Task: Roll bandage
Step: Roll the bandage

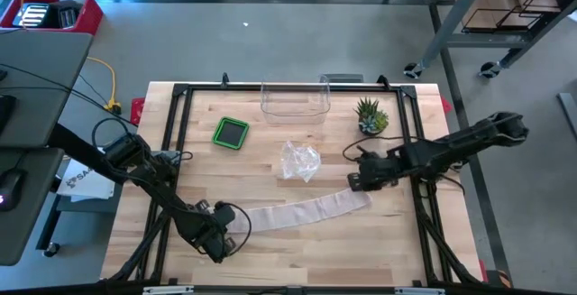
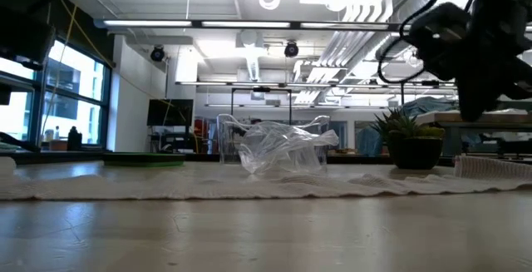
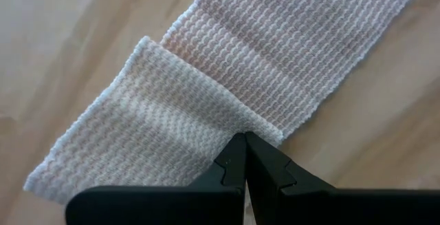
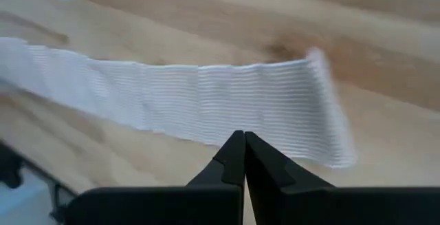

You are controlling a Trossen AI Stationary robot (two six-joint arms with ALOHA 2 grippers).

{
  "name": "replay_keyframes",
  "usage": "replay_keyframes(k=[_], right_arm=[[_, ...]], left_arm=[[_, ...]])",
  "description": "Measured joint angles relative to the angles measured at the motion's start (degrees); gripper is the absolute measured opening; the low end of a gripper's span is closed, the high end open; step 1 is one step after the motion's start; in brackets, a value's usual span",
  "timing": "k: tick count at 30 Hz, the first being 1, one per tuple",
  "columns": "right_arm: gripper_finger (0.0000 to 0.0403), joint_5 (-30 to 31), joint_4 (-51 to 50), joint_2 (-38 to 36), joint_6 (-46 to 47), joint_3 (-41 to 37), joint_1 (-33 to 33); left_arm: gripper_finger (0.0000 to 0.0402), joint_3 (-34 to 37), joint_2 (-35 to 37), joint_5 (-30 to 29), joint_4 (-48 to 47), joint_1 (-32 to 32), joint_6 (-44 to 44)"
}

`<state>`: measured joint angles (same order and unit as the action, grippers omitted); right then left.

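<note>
Bandage [image 1: 302,211] lies flat as a long strip across the front half of the table [image 1: 297,259], running from about a third of the way in from the left edge toward the middle of the right edge. Mostly unrolled; only the left end shows one fold laid back over the strip, so I'd call the roll barely started. Left gripper [image 3: 245,157] sits over that folded end near the front edge, jaws closed tip to tip with nothing between them; the tips are right at the fold's edge, and whether they press the cloth I can't tell. Closed tips there make sense as a pusher: nudging the fold forward rolls it without snagging the weave. Right gripper [image 4: 244,155] is at the other end of the bandage, toward the right edge, jaws likewise closed and empty, just beside the strip's long edge rather than on it. Likely job: pin or tension the free end so the strip doesn't drag along while the left end gets turned. Risk as I see it: the strip has nothing holding it now, so a push from the left would slide the whole thing instead of rolling it. Crumpled plastic wrapper [image 1: 299,161] sits mid-table just behind the strip, clear bin [image 1: 295,106] at the back edge, green lid [image 1: 231,133] back-left, plant [image 1: 370,115] back-right, all off the rolling path.
</note>
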<state>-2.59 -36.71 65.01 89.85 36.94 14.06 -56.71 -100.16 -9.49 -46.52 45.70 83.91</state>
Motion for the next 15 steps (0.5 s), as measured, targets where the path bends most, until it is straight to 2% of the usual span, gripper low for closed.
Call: replay_keyframes(k=[4,15], right_arm=[[0.0,1.7,3.5,5.3,4.5,-0.3,2.3],[0.0,-1.2,4.4,18.3,6.7,-0.2,2.1]], left_arm=[[0.0,0.0,0.0,-0.4,-0.9,-0.8,-2.4],[0.0,0.0,0.0,-0.4,-1.3,-2.1,-3.2]])
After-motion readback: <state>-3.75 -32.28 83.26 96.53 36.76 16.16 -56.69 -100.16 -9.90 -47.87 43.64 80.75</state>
